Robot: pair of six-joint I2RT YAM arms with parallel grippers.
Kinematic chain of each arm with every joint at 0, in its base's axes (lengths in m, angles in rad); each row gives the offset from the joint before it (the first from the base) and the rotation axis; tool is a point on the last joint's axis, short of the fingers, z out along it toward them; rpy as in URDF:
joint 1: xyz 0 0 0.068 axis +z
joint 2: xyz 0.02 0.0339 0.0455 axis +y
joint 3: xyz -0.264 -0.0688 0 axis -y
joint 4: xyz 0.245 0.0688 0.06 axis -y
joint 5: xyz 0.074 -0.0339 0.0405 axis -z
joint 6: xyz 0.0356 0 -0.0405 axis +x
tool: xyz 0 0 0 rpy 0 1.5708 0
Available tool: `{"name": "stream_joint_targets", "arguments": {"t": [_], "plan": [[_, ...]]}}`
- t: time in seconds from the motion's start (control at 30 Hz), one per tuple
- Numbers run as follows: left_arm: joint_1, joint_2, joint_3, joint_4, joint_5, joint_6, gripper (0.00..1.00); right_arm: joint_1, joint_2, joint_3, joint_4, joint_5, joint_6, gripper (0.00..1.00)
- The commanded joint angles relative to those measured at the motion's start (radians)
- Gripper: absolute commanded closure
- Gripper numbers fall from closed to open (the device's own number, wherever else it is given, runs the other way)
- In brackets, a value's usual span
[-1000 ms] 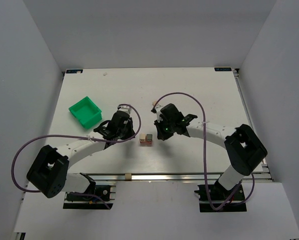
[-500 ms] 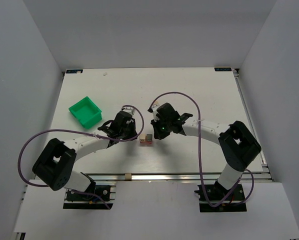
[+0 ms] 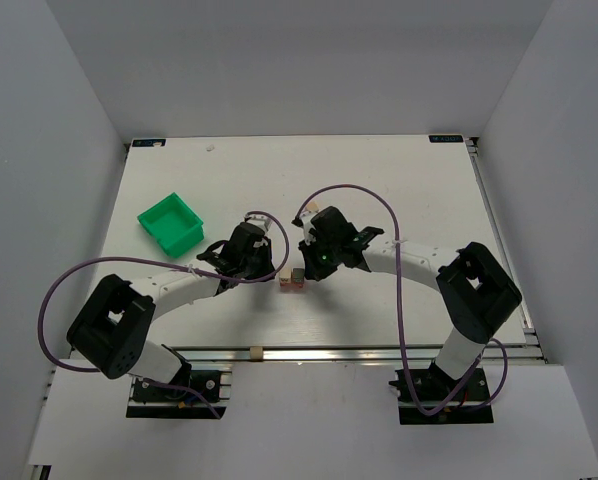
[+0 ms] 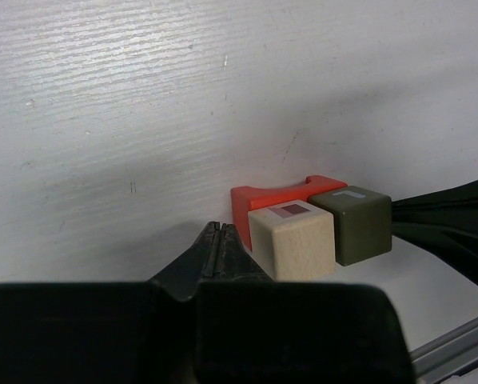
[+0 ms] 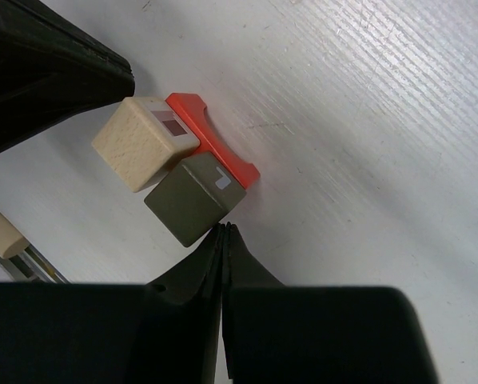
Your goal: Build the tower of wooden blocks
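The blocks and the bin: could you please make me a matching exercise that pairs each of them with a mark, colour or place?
Things:
1. beige cube
2. grey cube
3. red block
4. bin

Descriptions:
A. green, off to the left, apart from the blocks
B. small white mark on its top face
C. reddish square on its top face
D. lies behind both cubes in the left wrist view

Pairs: 1-C, 2-B, 3-D, 4-A
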Motion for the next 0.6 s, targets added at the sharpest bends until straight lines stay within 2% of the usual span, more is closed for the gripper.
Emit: {"name": "stream_joint_targets", "arguments": {"t": [0.0,0.57], "plan": [[0.005,-0.009,0.025,0.01,0.011,0.012,1.0,0.007,0.0,0.033,0.025,-0.004,0.006,0.97],[-0.01,-0.016,0.027,0.018,0.06,0.035,1.0,0.011,-0.004,0.03,0.027,-0.008,0.003,0.95]]}}
